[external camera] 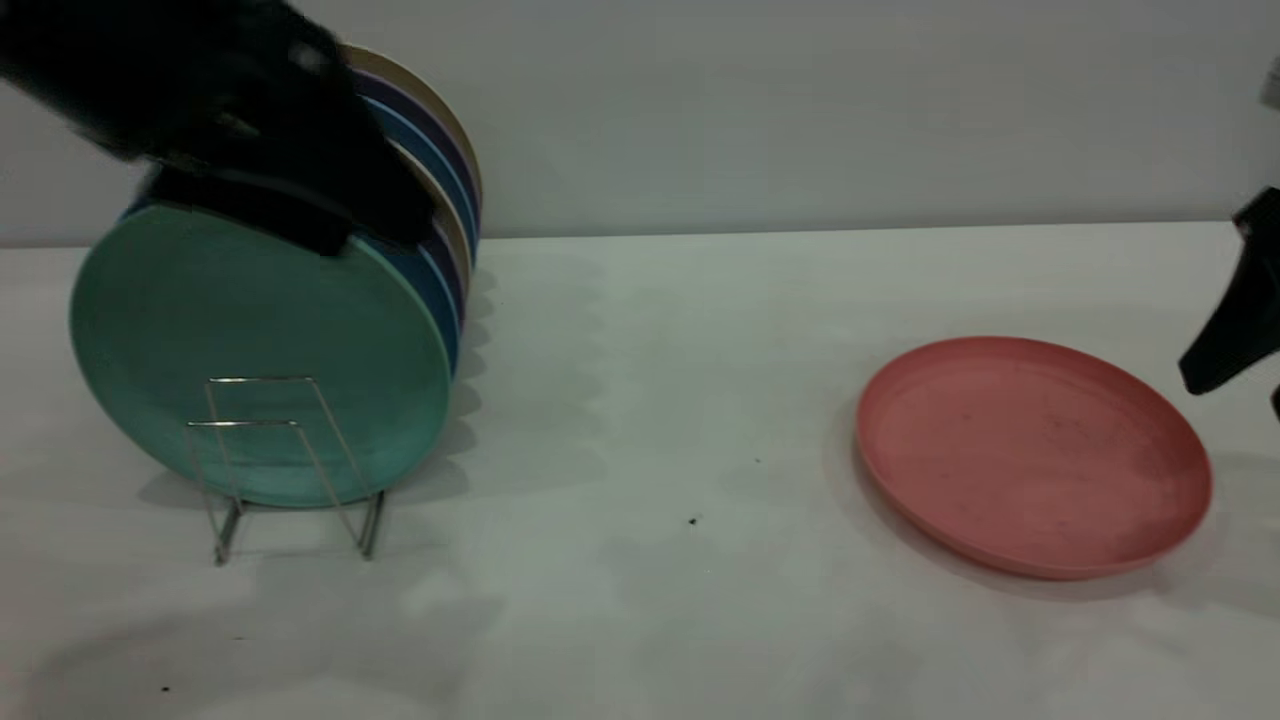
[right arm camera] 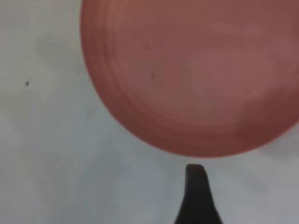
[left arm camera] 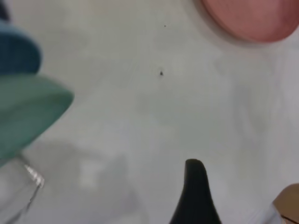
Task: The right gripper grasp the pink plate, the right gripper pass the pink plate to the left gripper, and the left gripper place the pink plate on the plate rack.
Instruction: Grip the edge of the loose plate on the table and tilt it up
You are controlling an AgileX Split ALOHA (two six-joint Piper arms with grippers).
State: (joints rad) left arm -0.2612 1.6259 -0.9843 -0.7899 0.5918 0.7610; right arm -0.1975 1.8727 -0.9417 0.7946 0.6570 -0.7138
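Observation:
The pink plate [external camera: 1035, 455] lies flat on the white table at the right; it also shows in the right wrist view [right arm camera: 196, 74] and in a corner of the left wrist view [left arm camera: 252, 18]. My right gripper [external camera: 1235, 390] hangs open and empty just beyond the plate's right rim, one finger [right arm camera: 195, 196] just short of the rim. My left gripper [external camera: 375, 235] hovers open and empty at the top edge of the plates standing in the plate rack [external camera: 262, 380] at the left; one of its fingers [left arm camera: 194, 191] shows over bare table.
A mint-green plate [external camera: 250, 340] stands frontmost in the rack, with blue, purple and tan plates [external camera: 440, 170] behind it. Two empty wire loops stand in front of it. The green plate's edge [left arm camera: 28, 112] and a rack wire [left arm camera: 32, 175] show in the left wrist view.

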